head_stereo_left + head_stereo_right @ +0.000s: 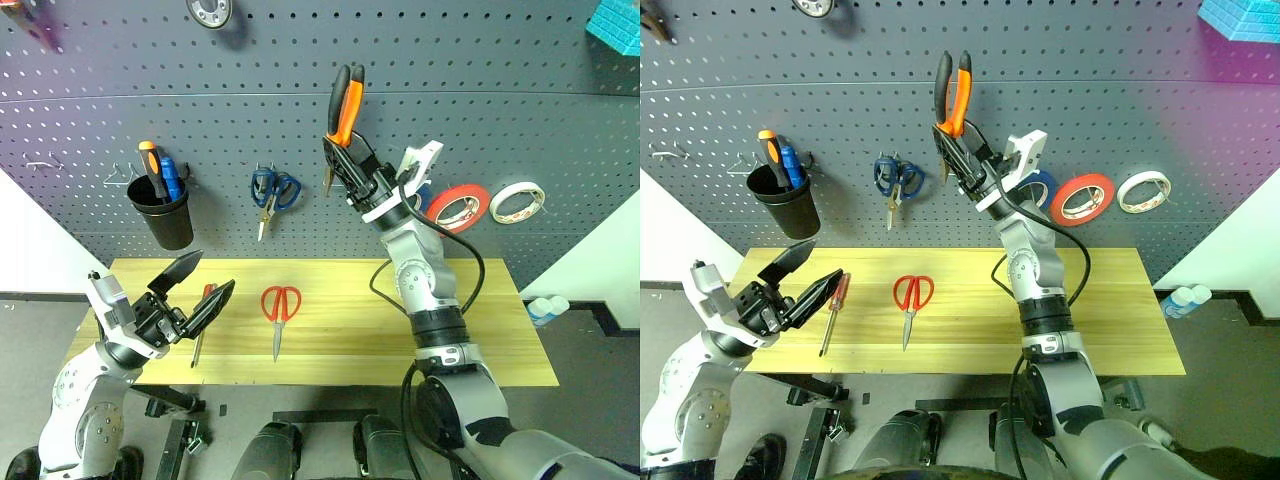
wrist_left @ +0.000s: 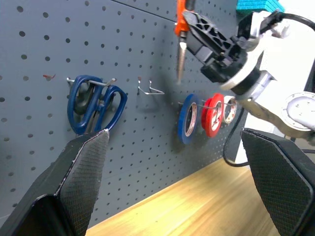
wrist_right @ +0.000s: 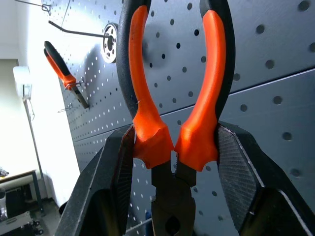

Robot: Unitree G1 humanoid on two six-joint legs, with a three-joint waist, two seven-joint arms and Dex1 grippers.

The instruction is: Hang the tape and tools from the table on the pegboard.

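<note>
My right gripper [image 1: 345, 168] is shut on the pliers [image 1: 346, 100] just below their orange-and-black handles [image 3: 172, 93]. It holds them upright, handles up, close to the dark grey pegboard [image 1: 480, 90]. The red-orange tape [image 1: 460, 207] hangs on a hook of the pegboard, to the right of that gripper. On the wooden table [image 1: 350, 335] lie the red-handled scissors [image 1: 280, 305] and, to their left, the slim red-handled screwdriver [image 1: 203, 322]. My left gripper [image 1: 207, 275] is open and empty, raised above the table's left end and partly covering the screwdriver.
A black cup [image 1: 165, 215] with orange and blue screwdrivers hangs at the left. Blue scissors [image 1: 273, 190] hang beside a bare hook [image 2: 150, 90]. A blue roll [image 2: 188, 118] and a white roll [image 1: 516, 201] flank the red tape. Another pair of pliers [image 3: 66, 73] hangs high on the board.
</note>
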